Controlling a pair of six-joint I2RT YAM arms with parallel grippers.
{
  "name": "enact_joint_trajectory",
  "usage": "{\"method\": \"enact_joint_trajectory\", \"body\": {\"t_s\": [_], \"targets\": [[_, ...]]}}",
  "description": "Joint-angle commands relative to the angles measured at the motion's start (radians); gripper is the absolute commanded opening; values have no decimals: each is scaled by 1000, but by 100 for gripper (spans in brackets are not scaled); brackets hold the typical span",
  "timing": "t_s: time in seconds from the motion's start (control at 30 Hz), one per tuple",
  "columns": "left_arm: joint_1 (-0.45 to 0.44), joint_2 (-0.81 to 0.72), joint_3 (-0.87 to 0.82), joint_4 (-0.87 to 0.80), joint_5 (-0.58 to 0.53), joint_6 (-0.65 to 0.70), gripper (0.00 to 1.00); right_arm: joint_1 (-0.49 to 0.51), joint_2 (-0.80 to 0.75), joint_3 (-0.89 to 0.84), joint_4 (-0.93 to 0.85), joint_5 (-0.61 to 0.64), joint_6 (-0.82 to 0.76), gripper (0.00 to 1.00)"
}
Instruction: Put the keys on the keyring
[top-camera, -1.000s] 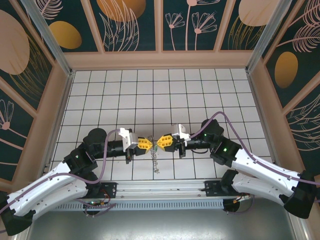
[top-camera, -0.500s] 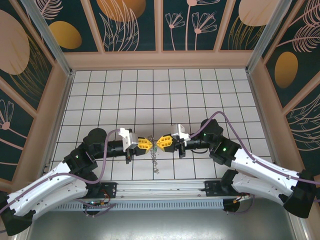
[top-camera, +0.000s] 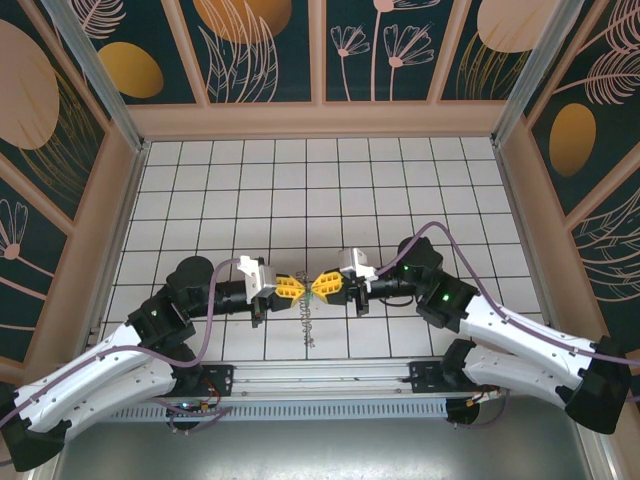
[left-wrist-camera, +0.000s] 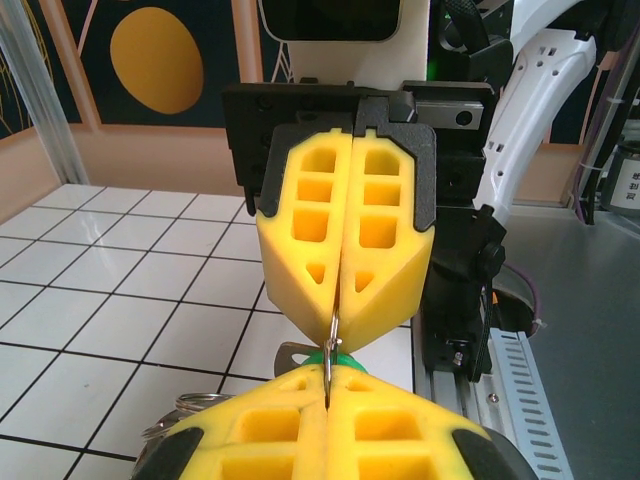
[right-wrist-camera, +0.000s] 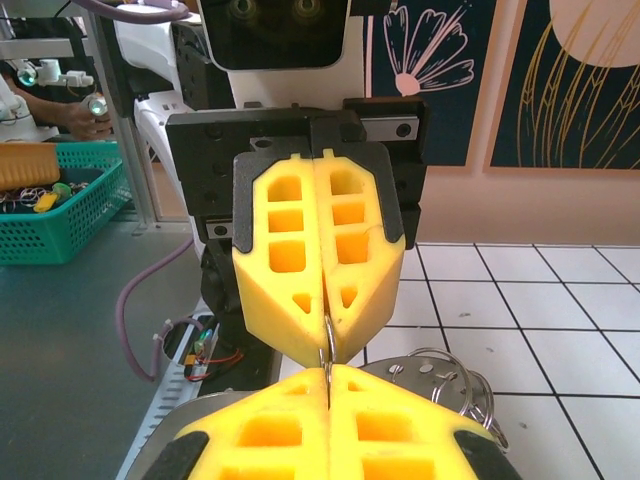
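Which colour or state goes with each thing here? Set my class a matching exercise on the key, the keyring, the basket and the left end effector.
Things:
1. key
2. keyring
3. basket
4. left end effector

Descriptions:
A. teal
B. yellow, shut
C. green
D. thin silvery metal, clamped

Pairs: 1-C; 2-D; 3-A; 4-B

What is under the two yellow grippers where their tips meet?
The thin keyring trails down from the left gripper and right gripper, both shut on it. The fingers cover its pinched top.
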Motion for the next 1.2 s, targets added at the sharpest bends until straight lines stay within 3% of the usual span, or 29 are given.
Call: {"method": "enact_joint_trajectory", "body": {"t_s": [0.0,1.17], "targets": [[-3,-5,21,42,15,13,0,6,9,32,32,-34,10,0],[-2,6,24,40,17,15,0,19,42,80,21,-36,-7,0]]}}
